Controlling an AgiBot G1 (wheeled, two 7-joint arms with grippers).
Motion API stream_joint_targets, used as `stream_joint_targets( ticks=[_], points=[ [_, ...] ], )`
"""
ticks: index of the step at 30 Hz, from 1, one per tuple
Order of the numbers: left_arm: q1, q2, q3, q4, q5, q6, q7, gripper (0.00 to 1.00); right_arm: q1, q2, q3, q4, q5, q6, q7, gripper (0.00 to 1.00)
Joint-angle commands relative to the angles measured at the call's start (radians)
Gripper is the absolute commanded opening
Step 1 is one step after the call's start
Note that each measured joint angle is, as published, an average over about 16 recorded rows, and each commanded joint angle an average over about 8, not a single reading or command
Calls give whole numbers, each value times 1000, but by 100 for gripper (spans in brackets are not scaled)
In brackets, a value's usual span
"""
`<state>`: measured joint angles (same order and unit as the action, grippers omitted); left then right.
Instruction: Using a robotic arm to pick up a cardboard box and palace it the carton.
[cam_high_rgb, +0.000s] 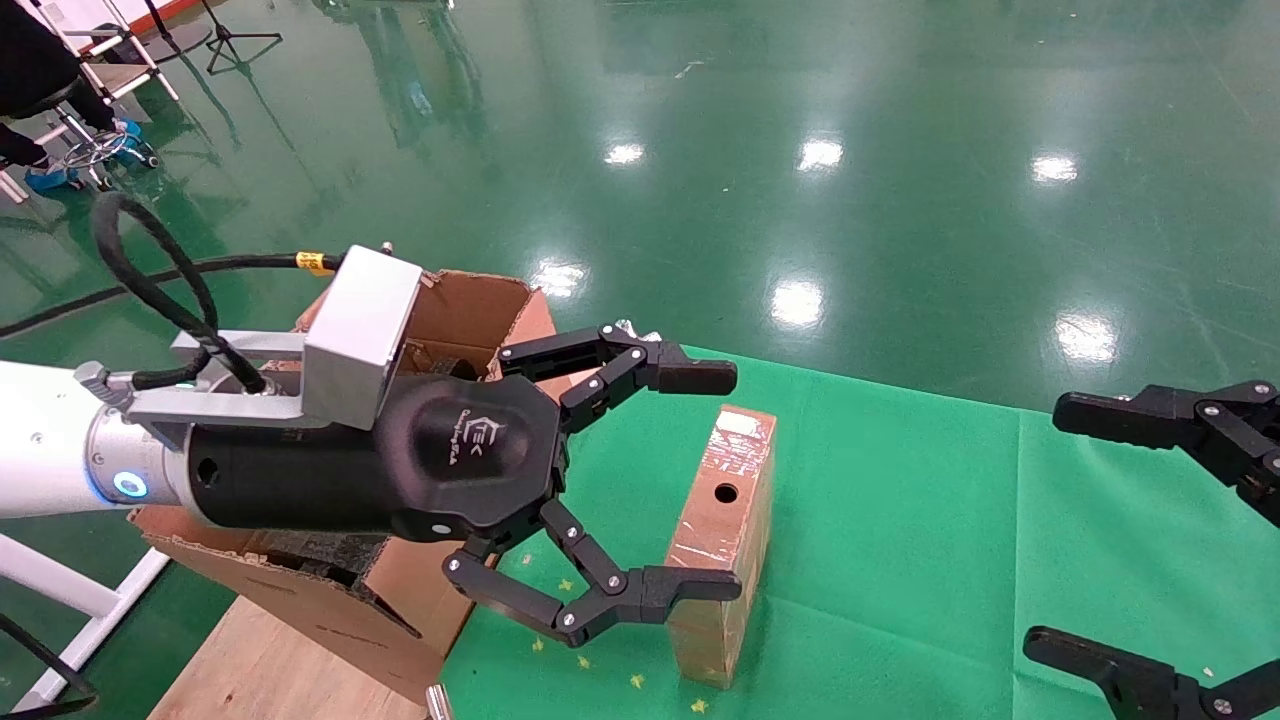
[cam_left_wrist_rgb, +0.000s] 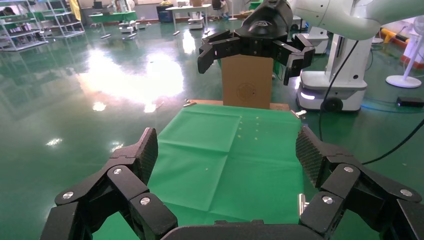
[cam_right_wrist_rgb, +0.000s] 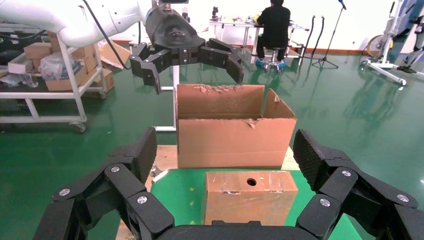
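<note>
The tape-glossy cardboard box (cam_high_rgb: 722, 540) is standing on edge on green cloth (cam_high_rgb: 950, 520) beside the ragged corrugated carton (cam_right_wrist_rgb: 232, 132). The left gripper (cam_high_rgb: 700, 480) is hovering wide-jawed, seemingly not touching it; the right gripper (cam_high_rgb: 1050, 530), partly cropped, is gaping too.

Overhead head view; opposed wrist views.

Bright, even overhead light fills the hall. The glossy green floor (cam_high_rgb: 900, 200) throws back rows of white glare spots and smeared reflections. The taped cardboard box (cam_high_rgb: 722, 520) shines faintly. Shadows under the left claw (cam_high_rgb: 690, 480) are soft. All views are sharp, with slight wide-angle bending near the edges.
</note>
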<state>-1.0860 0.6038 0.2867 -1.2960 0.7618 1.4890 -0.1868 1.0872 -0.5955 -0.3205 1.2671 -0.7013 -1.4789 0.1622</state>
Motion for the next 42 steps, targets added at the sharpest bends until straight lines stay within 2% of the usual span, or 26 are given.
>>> stream_joint_targets(
  ticks=[1,2,3,5,9,18,23,27,32,42],
  points=[
    [2,-1,-2,0,-4,3,3,100,0,0,0,0,0,0,0,27],
    [-3,-4,2,-6,11,-1,3,100,0,0,0,0,0,0,0,15],
    [-10,-7,6,-13,28,-5,3,100,0,0,0,0,0,0,0,8],
    [-27,-9,18,-28,68,-15,-3,100,0,0,0,0,0,0,0,0],
    [-61,-1,43,-44,125,-34,-26,100,0,0,0,0,0,0,0,0],
    [-87,13,60,-41,148,-42,-36,100,0,0,0,-1,0,0,0,0],
    [-115,10,83,-49,244,-97,-72,100,0,0,0,-1,0,0,0,0],
    [-183,50,133,-58,348,-140,-177,100,0,0,0,-1,0,0,0,0],
    [-301,125,200,-57,437,-138,-348,100,0,0,-1,-1,0,0,0,0],
    [-543,238,365,-58,683,-36,-774,100,0,0,-1,-1,0,0,-1,0]
  ],
)
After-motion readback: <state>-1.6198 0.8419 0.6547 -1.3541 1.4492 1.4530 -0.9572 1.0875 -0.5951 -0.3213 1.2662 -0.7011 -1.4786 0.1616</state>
